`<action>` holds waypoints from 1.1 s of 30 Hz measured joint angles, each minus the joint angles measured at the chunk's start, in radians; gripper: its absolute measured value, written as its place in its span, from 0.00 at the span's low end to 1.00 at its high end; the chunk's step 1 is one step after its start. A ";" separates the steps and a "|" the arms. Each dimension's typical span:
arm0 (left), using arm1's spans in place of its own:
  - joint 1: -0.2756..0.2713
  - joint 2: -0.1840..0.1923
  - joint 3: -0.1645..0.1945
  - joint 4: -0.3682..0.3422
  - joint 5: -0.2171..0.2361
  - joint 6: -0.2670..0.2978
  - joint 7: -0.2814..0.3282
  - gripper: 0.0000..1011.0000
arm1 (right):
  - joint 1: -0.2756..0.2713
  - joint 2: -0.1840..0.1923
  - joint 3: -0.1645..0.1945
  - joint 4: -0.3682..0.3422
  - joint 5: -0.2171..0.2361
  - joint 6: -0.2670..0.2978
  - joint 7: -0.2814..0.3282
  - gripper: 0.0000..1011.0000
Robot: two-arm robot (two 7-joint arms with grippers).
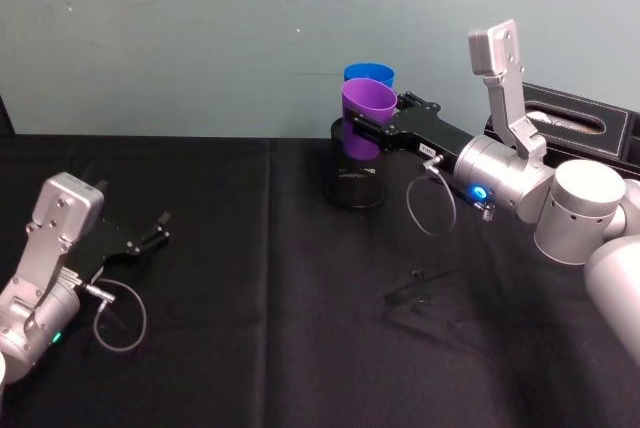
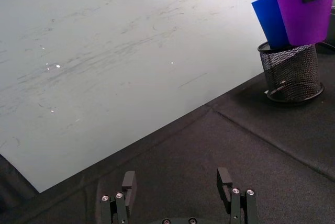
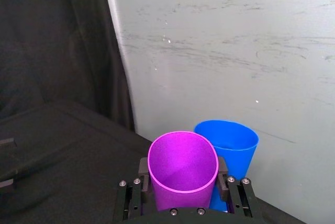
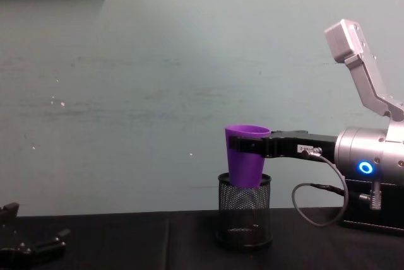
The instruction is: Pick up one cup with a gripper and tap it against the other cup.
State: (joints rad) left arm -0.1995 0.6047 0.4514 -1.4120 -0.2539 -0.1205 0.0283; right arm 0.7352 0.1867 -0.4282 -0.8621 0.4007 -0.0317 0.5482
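Okay, black cloth-covered table [image 1: 250,298] is carrying everything. Right gripper [image 1: 360,130], a black two-fingered claw, is reaching over the table's far middle, fingers clamping the purple tapered plastic tumbler [image 1: 368,103], its base at the rim of the black wire-mesh pen holder [image 1: 358,188]. Left gripper [image 1: 160,229] is lying low at left, fingers apart. Bright blue tapered plastic tumbler [image 1: 369,74] is standing just behind the purple one; contact unclear.

The tapered purple plastic tumbler [image 1: 368,100] and the bright blue plastic tumbler [image 1: 369,73] are smooth with a soft sheen. The black wire-mesh metal pen holder [image 4: 244,210] looks faintly glossy; the black cloth table cover [image 1: 230,268] is matt, and the pale green painted wall [image 1: 200,28] is matt and scuffed.
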 joint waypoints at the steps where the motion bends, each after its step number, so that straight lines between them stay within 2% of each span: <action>1: 0.000 0.000 0.000 0.000 0.000 0.000 0.000 1.00 | 0.001 0.000 0.000 0.000 0.000 0.001 0.002 0.72; 33: 0.000 0.000 0.000 0.000 0.000 0.000 0.000 1.00 | -0.001 0.001 -0.001 -0.003 0.001 0.003 0.004 0.72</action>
State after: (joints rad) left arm -0.1995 0.6047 0.4514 -1.4120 -0.2539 -0.1205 0.0283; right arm 0.7346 0.1877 -0.4290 -0.8652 0.4017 -0.0287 0.5522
